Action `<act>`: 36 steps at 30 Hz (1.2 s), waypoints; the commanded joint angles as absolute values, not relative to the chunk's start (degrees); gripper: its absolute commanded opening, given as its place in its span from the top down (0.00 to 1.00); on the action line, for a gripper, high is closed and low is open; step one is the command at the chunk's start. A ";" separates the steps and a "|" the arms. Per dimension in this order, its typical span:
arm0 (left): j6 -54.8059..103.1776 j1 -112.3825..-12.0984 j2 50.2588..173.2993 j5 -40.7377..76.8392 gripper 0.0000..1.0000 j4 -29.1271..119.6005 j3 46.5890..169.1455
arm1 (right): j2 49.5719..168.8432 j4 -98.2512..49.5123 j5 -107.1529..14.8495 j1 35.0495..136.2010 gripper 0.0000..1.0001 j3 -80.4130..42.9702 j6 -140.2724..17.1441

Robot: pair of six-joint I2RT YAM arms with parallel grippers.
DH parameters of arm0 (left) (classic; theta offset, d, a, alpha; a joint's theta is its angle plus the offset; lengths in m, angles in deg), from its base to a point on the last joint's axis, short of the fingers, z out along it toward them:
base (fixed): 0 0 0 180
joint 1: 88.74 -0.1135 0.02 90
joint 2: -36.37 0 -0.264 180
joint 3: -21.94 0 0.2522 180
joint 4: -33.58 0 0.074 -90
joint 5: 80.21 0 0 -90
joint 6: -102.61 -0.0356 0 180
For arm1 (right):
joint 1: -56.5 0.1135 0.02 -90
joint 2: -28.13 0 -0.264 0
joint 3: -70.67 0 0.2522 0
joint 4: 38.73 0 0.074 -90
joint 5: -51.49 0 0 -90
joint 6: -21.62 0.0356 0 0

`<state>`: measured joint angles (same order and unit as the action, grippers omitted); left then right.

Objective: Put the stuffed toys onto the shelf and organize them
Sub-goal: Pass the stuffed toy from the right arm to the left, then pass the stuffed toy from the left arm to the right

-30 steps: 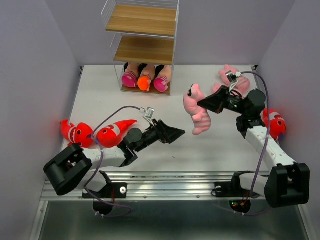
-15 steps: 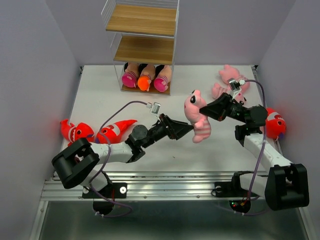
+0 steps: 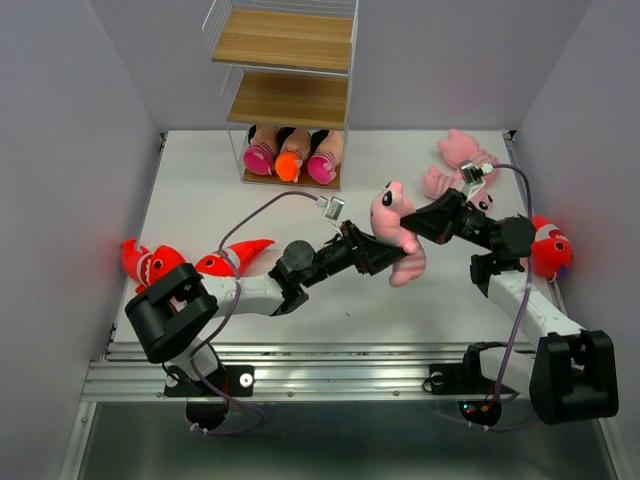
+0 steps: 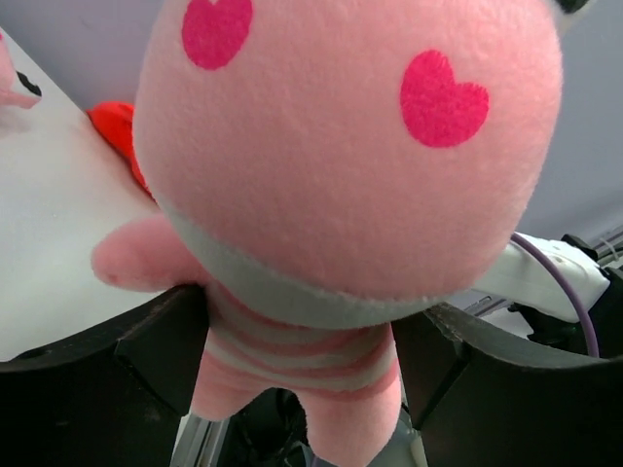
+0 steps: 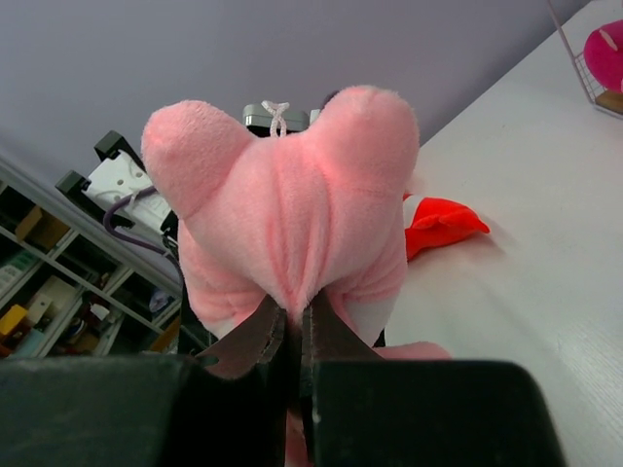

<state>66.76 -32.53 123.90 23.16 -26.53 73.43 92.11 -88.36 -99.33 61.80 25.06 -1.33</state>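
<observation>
Surroundings: white table (image 3: pixel 200 190) with grey walls on three sides. The shelf (image 3: pixel 285 40) stood at the far edge, with three dolls (image 3: pixel 290 155) side by side on its bottom board. The left forearm crossed in front of the nearer of two sharks (image 3: pixel 150 262) at the left. The right arm hid part of a third shark (image 3: pixel 548 245) by the right wall.

Object: a pink animal (image 3: pixel 392 212) hung above mid-table between the two arms. The right gripper (image 3: pixel 420 222) was pinched shut on the seam at the back of its head. The left gripper (image 3: pixel 385 250) stood with jaws wide, one either side of the striped torso. Pad contact could not be told.

Count: dolls 3, sharks 3. Pink animals: 1 held, plus more pink plush (image 3: pixel 455 155) at the far right, one or two not distinguishable.
</observation>
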 commanded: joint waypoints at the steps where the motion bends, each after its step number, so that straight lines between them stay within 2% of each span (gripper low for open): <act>1: 67.27 -31.52 125.49 26.92 0.36 -35.80 78.23 | 90.18 -89.22 -98.63 61.86 0.95 25.36 -4.30; 2: 67.36 -31.44 125.84 27.36 0.36 -35.80 78.59 | 89.92 -88.86 -98.89 61.86 0.93 25.27 -4.65; 3: 67.19 -31.35 126.37 27.72 0.63 -35.37 78.85 | 89.83 -87.82 -99.15 61.86 0.89 25.19 -5.18; 4: 67.10 -31.35 126.46 27.98 0.75 -34.84 79.03 | 89.39 -87.11 -99.50 61.86 0.84 24.66 -6.58; 5: 66.84 -31.35 126.29 27.90 0.83 -34.32 78.94 | 89.21 -86.15 -99.85 61.86 0.82 24.40 -7.64; 6: 66.40 -31.35 126.02 27.72 0.97 -32.22 78.77 | 88.95 -83.00 -100.82 61.86 0.78 23.87 -8.86; 7: 64.74 -31.43 124.98 27.37 1.00 -30.46 78.59 | 88.77 -80.36 -101.26 61.86 0.65 23.17 -12.62; 8: 63.42 -31.44 124.01 26.93 1.00 -28.62 78.15 | 88.16 -76.86 -101.53 61.86 0.57 22.21 -15.27; 9: 61.84 -31.44 122.87 25.45 1.00 -23.29 78.06 | 87.90 -66.99 -101.53 61.86 0.42 19.50 -18.51; 10: 58.34 -31.35 120.25 24.56 1.00 -20.02 77.89 | 87.72 -61.41 -101.27 61.86 0.35 17.64 -26.90; 12: 54.20 -31.17 117.34 20.79 1.00 -9.43 77.53 | 87.10 -48.51 -99.86 61.86 0.16 12.54 -33.98; 13: 52.26 -31.26 114.36 19.12 1.00 -5.09 77.62 | 86.84 -45.30 -99.16 61.86 0.00 11.14 -39.67; 18: 39.26 -30.56 108.19 3.95 1.00 24.94 81.48 | 87.18 -23.53 -99.06 61.86 0.00 3.14 -55.43; 20: 37.40 -30.21 107.13 0.22 1.00 31.40 83.50 | 88.94 -15.78 -100.91 61.86 0.00 -2.22 -63.08; 21: 36.09 -30.03 107.21 -2.84 1.00 36.65 84.29 | 89.99 -7.21 -101.09 61.86 0.00 -4.50 -65.89; 24: 34.85 -28.89 108.78 -6.90 1.00 43.53 87.46 | 93.51 4.87 -98.03 62.39 0.00 -12.24 -75.22; 27: 34.93 -27.75 110.81 -10.06 1.00 47.15 91.31 | 95.36 10.35 -94.95 65.62 0.00 -16.98 -79.10; 32: 35.11 -25.37 115.47 -12.97 1.00 50.33 97.38 | 95.89 11.43 -80.19 75.38 0.00 -16.22 -78.05; 36: 35.46 -23.62 118.11 -13.59 1.00 50.42 100.11 | 97.29 10.01 -77.45 75.92 0.00 -14.10 -76.82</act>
<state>36.51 -24.86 117.89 -10.24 49.86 95.71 96.40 8.60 -84.51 76.03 -14.55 -75.93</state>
